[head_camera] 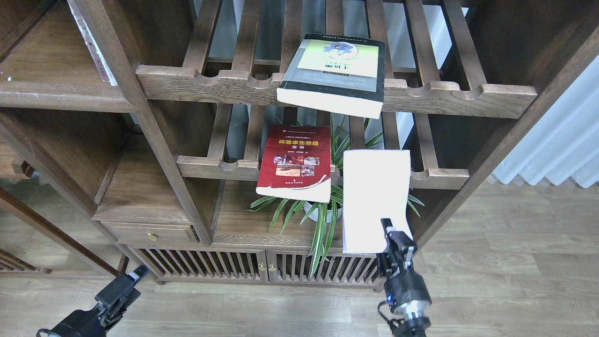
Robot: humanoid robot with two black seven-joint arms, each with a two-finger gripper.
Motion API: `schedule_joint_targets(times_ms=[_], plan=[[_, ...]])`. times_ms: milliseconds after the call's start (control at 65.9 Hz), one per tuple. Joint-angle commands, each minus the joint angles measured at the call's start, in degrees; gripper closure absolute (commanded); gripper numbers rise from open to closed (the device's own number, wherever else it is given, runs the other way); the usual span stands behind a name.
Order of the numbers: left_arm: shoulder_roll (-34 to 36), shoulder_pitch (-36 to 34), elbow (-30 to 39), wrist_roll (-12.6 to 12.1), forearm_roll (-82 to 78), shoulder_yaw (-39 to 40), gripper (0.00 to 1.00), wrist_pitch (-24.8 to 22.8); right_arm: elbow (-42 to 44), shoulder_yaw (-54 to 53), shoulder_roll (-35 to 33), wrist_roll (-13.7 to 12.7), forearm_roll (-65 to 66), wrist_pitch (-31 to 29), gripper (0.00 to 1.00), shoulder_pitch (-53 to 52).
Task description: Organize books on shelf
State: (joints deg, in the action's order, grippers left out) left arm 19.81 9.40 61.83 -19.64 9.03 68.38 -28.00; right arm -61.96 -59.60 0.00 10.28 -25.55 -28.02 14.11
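Observation:
My right gripper (pixel 395 238) is shut on the lower right corner of the pale lavender-white book (pixel 374 196) and holds it in the air, in front of the lower slatted rack. The red book (pixel 292 161) lies flat on the lower slatted rack (pixel 210 166), overhanging its front rail. The thick yellow-green-and-grey book (pixel 334 72) lies on the upper slatted rack (pixel 210 84), also overhanging. The solid dark-brown shelf (pixel 51 91) is at the upper left. My left gripper (pixel 126 283) hangs low at the bottom left, far from the books, too dark to read.
A potted spider plant (pixel 323 210) stands on the board under the lower rack, right behind the held book. An upright book (pixel 93 47) leans at the right end of the solid shelf. A drawer (pixel 149 231) and slatted cabinet doors (pixel 262 269) are below. A white curtain (pixel 561 140) hangs at right.

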Motion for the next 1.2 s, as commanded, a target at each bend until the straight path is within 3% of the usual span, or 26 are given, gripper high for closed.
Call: schedule_joint_targets(times_ms=[0, 471, 622, 789, 1184], plan=[[-0.12, -0.69, -1.18, -0.31, -0.06, -0.09, 0.0, 0.0, -0.18, 2.12, 0.0, 0.09, 0.23, 0.02, 0.94, 2.06], [-0.91, -0.96, -2.5, -0.22, 0.29, -8.08, 0.0, 0.0, 0.88, 11.52, 0.0, -0.18, 4.54, 0.02, 0.93, 2.33], [-1.61, -0.78, -1.8, 0.4, 0.46, -11.33, 0.0, 0.0, 1.32, 14.95, 0.0, -1.49, 4.63, 0.02, 0.92, 1.71], [-4.33, -1.22, -1.62, 0.4, 0.9, -11.95, 0.0, 0.0, 2.46, 17.67, 0.0, -3.6, 4.98, 0.02, 0.92, 1.36], [-13.04, -4.65, -2.94, 0.04, 0.46, -15.56, 0.0, 0.0, 2.73, 22.33, 0.0, -5.45, 5.07, 0.02, 0.9, 1.01]])
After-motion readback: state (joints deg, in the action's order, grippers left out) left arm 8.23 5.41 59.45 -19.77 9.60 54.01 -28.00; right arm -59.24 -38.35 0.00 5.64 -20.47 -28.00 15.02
